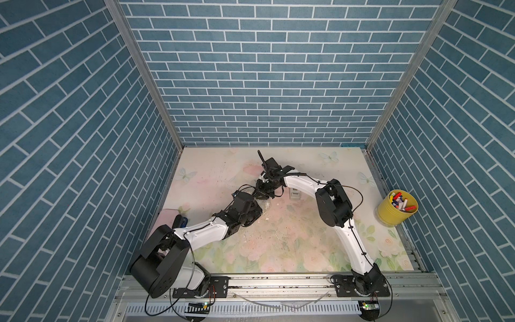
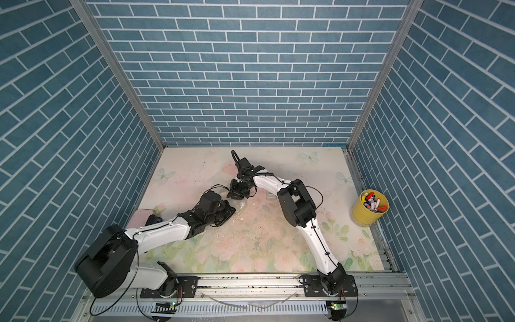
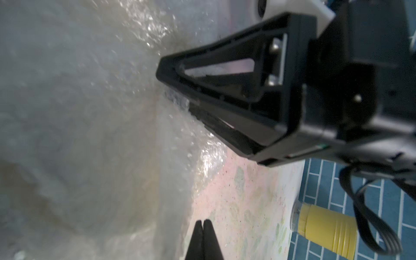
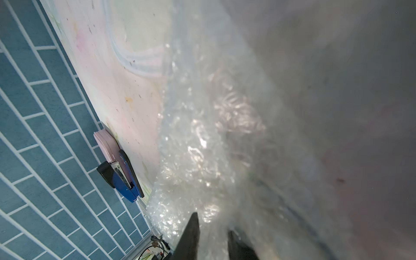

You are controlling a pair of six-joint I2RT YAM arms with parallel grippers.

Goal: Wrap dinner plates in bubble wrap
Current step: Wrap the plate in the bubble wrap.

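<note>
Mid-table, right jaws pinch bubble wrap (image 4: 202,135); left jaws closed.

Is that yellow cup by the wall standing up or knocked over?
Upright: the yellow cup stands on its base in both top views, mouth up, markers inside.

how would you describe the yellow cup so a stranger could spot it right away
Find the floral table, then follow it to the blue brick wall on the robot's right. The yellow cup stands there, the only bright yellow thing, ribbed and stuffed with coloured markers.
</note>
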